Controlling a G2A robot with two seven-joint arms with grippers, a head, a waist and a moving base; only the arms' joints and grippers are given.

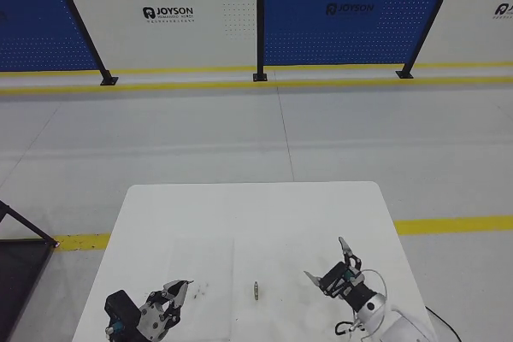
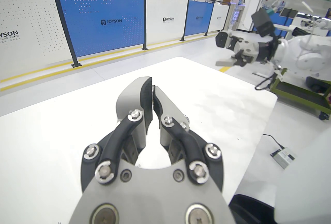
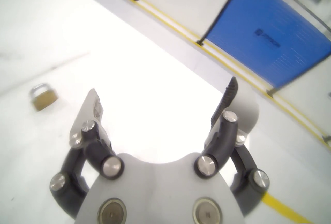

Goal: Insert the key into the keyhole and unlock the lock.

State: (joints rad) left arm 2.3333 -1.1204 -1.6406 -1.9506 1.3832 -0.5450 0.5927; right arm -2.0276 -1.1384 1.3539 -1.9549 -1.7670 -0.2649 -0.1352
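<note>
A small brass padlock (image 1: 254, 291) with a silver shackle stands upright on the white table (image 1: 248, 222), between the two arms; the right wrist view shows the padlock (image 3: 44, 99) off to one side of the fingers. My right gripper (image 1: 325, 258) hovers over the table to the right of the lock, and the same gripper (image 3: 163, 85) is wide open with nothing in it. My left gripper (image 1: 181, 286) is near the table's front left. Up close, the left gripper (image 2: 152, 84) is shut, its pads closed at the tips, with a thin bit of metal, likely the key, visible between them.
A few small dark specks (image 1: 197, 291) mark the table just ahead of the left gripper. A dark rack (image 1: 8, 248) stands on the floor left of the table. Blue and white fence panels (image 1: 342, 30) run across the far side.
</note>
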